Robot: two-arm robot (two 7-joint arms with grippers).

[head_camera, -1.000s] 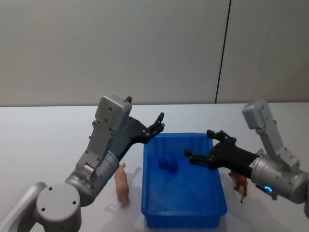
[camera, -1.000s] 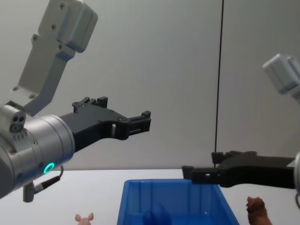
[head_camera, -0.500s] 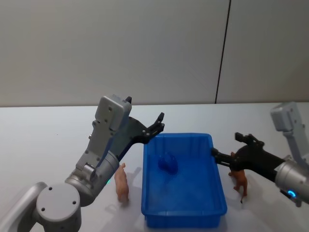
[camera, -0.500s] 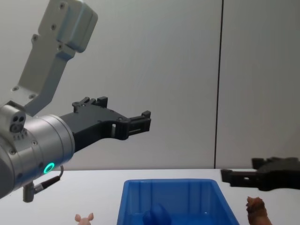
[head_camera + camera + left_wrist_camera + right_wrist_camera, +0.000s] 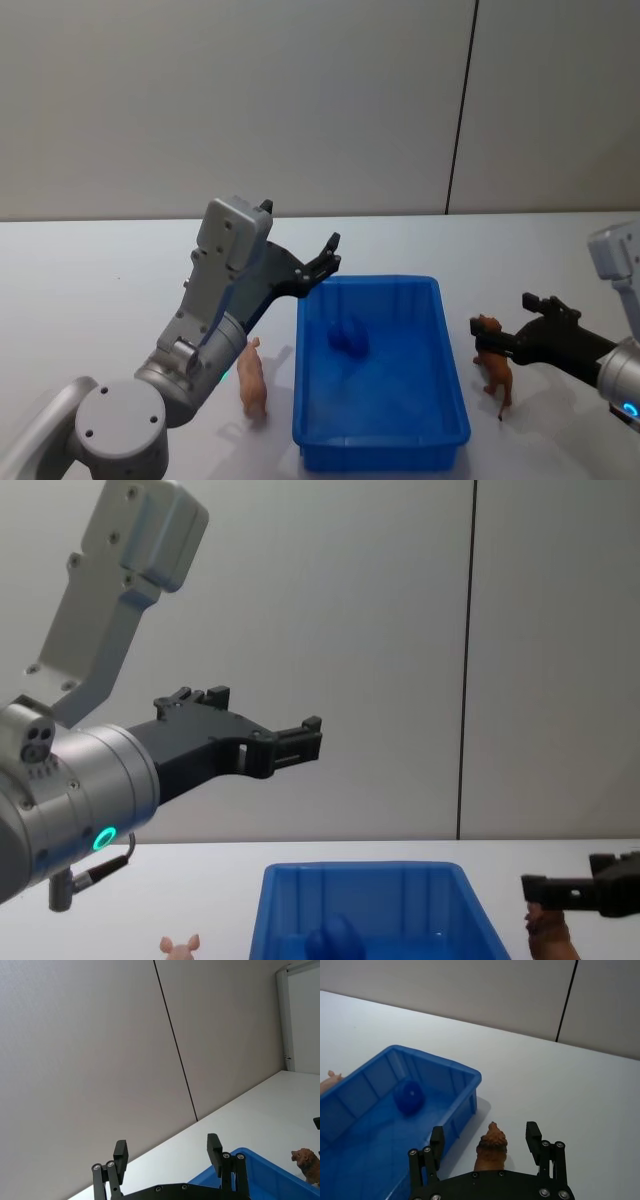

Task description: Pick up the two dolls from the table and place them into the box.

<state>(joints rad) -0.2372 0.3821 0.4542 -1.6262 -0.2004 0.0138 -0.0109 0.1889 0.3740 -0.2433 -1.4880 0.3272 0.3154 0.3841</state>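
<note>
Brown doll stands on tabletop just right of box. Pink doll stands just left of it. Neither in box yet; dark blue lump lies inside.

Right end effector has swung out from over box. Now low, released, fingers either side of brown doll's head, not touching. Grasp looks next.

Left end effector unchanged: spread open, raised near box's far left corner.

Noted a dark blue rounded object lying inside the box, toward its far left part. Beyond, at the far side, found a plain grey wall, split right of centre by a thin dark vertical seam. Also made out a pale upright frame against that wall.
</note>
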